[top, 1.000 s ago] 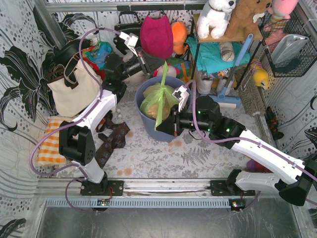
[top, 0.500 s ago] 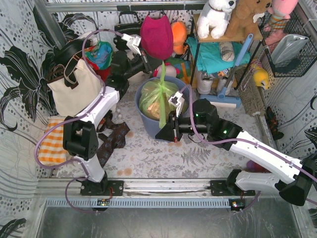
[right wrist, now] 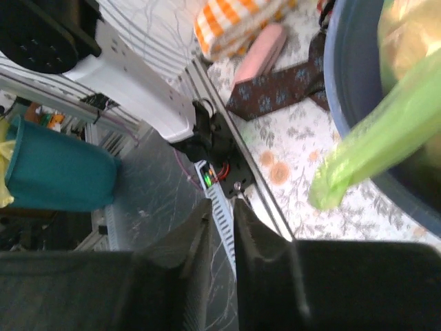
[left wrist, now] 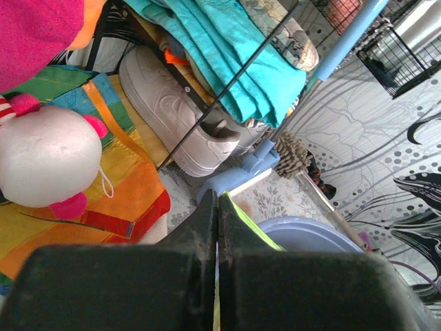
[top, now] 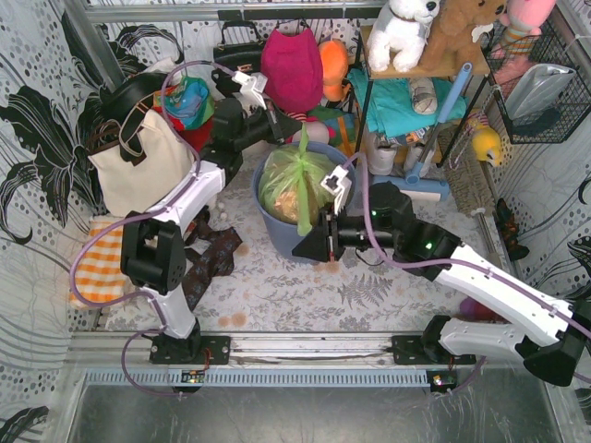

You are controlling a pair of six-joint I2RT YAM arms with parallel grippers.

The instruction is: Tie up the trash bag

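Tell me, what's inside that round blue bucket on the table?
A lime-green trash bag fills the blue bucket, with crumpled brown stuff showing through the thin plastic. The bag covers the bucket's bottom, so anything beneath it cannot be seen.

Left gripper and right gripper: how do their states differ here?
The left gripper is shut on a strip of the thin translucent lime-green plastic trash bag; the right gripper stands slightly open and empty. The left is at the far rim of the round blue-grey bin, the right at its near wall. Both are black.

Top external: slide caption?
Left gripper holds the trash bag by its tail above the bin; right gripper about as high at its near side.
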